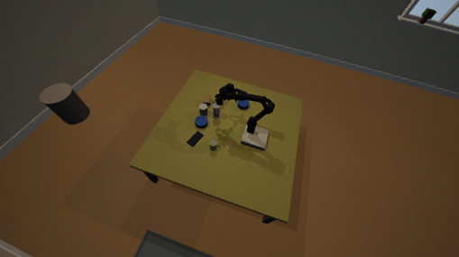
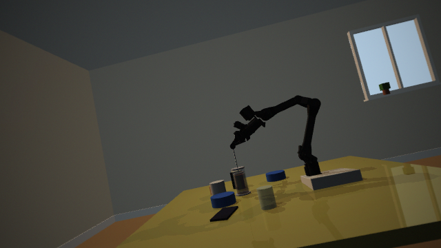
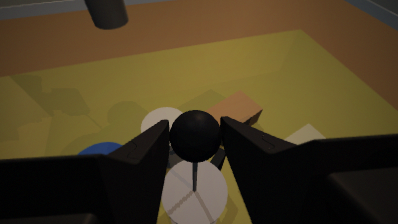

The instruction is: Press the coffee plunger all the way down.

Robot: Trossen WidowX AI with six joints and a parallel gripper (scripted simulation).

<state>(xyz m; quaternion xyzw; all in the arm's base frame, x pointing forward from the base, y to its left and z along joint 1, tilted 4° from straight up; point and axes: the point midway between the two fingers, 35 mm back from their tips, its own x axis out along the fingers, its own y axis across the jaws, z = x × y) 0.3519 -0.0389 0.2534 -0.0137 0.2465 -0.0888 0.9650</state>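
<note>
Surroundings on the yellow table [image 2: 344,207]: two blue discs, one [image 2: 223,199] in front of the coffee press [image 2: 240,182] and one [image 2: 275,176] behind it toward the arm base [image 2: 331,178]. Two plain cylinders: a white one [image 2: 217,187] just beside the press on the side away from the base, and a pale greenish one [image 2: 267,197] nearer the exterior camera. One flat black slab [image 2: 224,213] lies in front of the near blue disc. One tan block [image 3: 235,106] sits beyond the press in the wrist view (partly hidden by the knob and one finger). A dark cylinder [image 1: 65,103] stands on the floor, well apart from the table.

Obstruction: the white cylinder and near blue disc crowd the press at table level; none of them reaches the height of the knob.

Press: upright among these items, rod extended high above the lid [image 3: 194,196].

Gripper [image 3: 195,136]: the two fingers pinch the black plunger knob [image 3: 195,135] from either side, touching it in the wrist view. The knob sits between the fingertips, directly over the lid. In the exterior view the gripper [image 2: 233,145] tilts down from the arm onto the rod's top end.
</note>
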